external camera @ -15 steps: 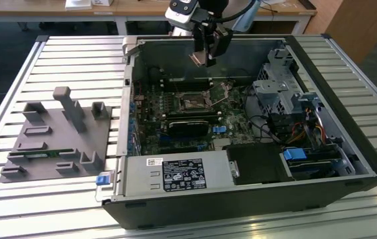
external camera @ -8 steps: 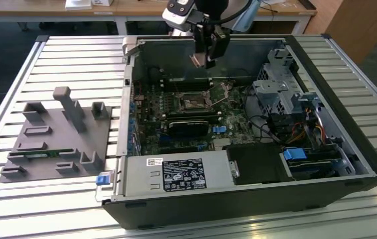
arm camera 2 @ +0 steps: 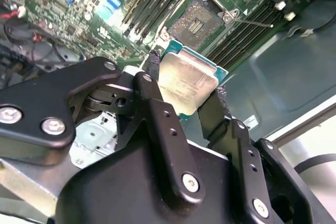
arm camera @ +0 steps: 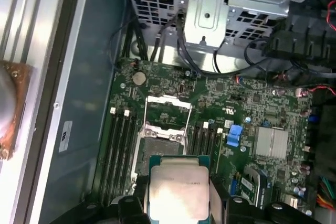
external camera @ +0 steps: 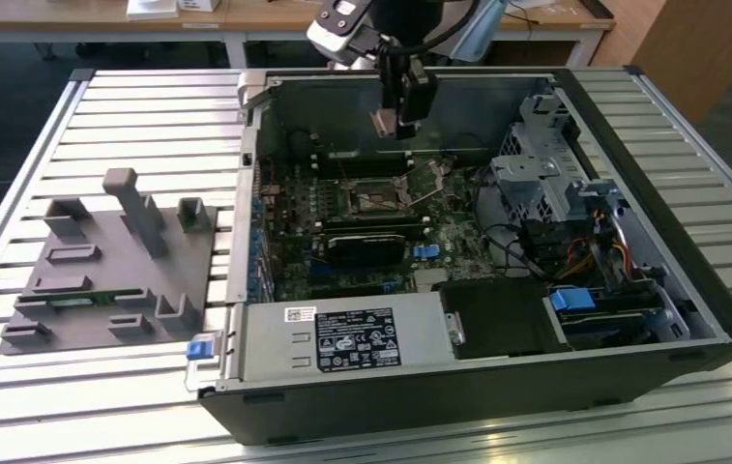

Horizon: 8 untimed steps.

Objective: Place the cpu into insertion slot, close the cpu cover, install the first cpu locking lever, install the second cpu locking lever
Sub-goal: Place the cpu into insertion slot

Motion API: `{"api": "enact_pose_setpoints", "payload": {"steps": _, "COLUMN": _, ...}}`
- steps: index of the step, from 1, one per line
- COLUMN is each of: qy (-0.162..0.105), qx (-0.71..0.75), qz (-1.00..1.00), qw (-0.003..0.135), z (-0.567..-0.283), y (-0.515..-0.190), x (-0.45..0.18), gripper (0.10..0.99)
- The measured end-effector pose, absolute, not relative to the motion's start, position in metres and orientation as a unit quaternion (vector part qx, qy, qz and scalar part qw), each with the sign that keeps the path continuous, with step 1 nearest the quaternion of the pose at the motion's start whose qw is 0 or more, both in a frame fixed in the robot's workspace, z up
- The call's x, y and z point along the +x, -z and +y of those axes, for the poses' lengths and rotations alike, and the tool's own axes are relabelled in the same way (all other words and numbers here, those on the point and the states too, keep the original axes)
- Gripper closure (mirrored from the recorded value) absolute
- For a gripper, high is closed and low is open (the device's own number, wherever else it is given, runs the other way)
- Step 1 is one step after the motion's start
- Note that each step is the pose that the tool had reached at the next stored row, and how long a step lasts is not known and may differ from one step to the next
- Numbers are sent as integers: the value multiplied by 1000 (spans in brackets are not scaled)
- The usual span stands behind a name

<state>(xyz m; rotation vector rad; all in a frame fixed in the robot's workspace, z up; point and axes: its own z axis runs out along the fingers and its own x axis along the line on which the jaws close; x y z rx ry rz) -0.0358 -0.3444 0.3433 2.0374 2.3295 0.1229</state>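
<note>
My gripper hangs inside the open computer case, above the back of the motherboard. It is shut on the cpu, a small square chip with a dull grey top. In both wrist views the black fingers clamp the cpu by two opposite edges. The insertion slot lies below and is bare, with its contact field showing. The cpu cover, a thin silvery frame, stands swung open at the slot's right side. A thin wire locking lever sticks out beside the slot.
Memory slots flank the socket. A black block sits just in front of it, and a metal drive cage with cables stands at the exterior view's right. The power supply fills the near corner. A grey fixture tray lies outside the case.
</note>
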Motion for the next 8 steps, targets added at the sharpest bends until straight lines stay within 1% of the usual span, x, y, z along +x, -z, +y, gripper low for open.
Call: {"api": "enact_pose_setpoints", "payload": {"steps": 8, "qy": -37, "qx": 685, "qz": 727, "qw": 25, "z": -344, "y": -335, "x": -36, "gripper": 545}}
